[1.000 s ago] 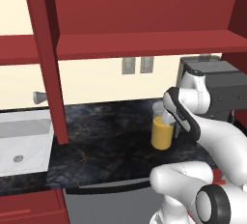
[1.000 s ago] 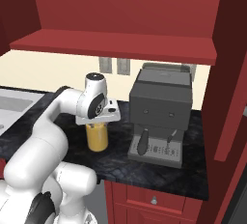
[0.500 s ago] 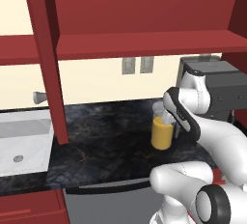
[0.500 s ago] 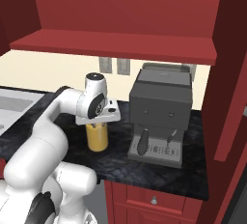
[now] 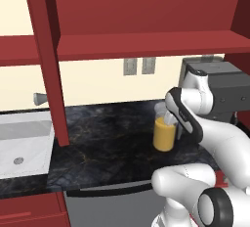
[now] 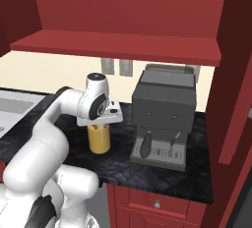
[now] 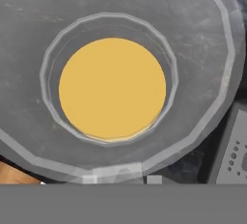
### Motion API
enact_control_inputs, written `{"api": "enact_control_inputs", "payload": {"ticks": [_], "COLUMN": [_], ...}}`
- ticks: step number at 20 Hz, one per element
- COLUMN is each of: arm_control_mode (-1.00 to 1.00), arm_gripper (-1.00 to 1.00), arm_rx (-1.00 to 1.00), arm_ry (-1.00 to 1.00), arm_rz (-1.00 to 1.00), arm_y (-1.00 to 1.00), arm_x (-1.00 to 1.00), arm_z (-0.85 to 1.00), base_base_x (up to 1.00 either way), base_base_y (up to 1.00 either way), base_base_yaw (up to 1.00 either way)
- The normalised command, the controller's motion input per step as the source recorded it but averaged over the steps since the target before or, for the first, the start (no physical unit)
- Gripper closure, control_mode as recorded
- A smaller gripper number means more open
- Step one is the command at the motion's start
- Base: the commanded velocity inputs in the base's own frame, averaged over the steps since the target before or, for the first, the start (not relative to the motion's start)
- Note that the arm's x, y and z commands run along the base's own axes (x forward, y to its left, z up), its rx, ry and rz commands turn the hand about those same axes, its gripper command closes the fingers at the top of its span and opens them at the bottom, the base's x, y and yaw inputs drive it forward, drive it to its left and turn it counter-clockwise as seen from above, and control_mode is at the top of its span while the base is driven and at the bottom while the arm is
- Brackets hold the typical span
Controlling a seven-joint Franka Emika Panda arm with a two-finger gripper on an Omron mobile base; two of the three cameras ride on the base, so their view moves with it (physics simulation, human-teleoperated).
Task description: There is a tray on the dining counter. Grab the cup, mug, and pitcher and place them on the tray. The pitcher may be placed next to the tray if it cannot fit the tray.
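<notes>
The pitcher is a clear cylinder with orange liquid in its lower part. It stands upright on the narrow black counter, just left of the coffee machine. My gripper comes down on its clear top from above, fingers at the rim on the side towards me. From the right base view, the hand covers the top of the pitcher. The hand view looks straight down into the pitcher, with its rim wall at my gripper. The tray, cup, mug and dining counter are out of view.
A dark grey coffee machine stands close to the pitcher's right. A red shelf hangs low over the counter, and a red post rises at the left. A white sink lies further left.
</notes>
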Motion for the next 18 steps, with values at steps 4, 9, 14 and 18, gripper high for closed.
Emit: {"api": "enact_control_inputs", "payload": {"ticks": [4,9,14,18], "arm_control_mode": [-1.00,-1.00,-1.00,-1.00], "arm_gripper": [1.00,1.00,1.00,1.00], "arm_rx": [-0.02,0.00,0.00,0.00], "arm_ry": [-0.01,-0.06,-0.04,0.00], "arm_rz": [0.00,0.00,0.00,0.00], "arm_y": [0.01,0.00,0.00,0.00], "arm_x": [-0.06,-0.18,-0.38,-0.44], "arm_z": [0.31,0.30,0.20,0.27], "base_base_x": [0.00,0.00,0.00,0.00], "base_base_y": [0.00,0.00,0.00,0.00], "base_base_yaw": [0.00,0.00,0.00,0.00]}}
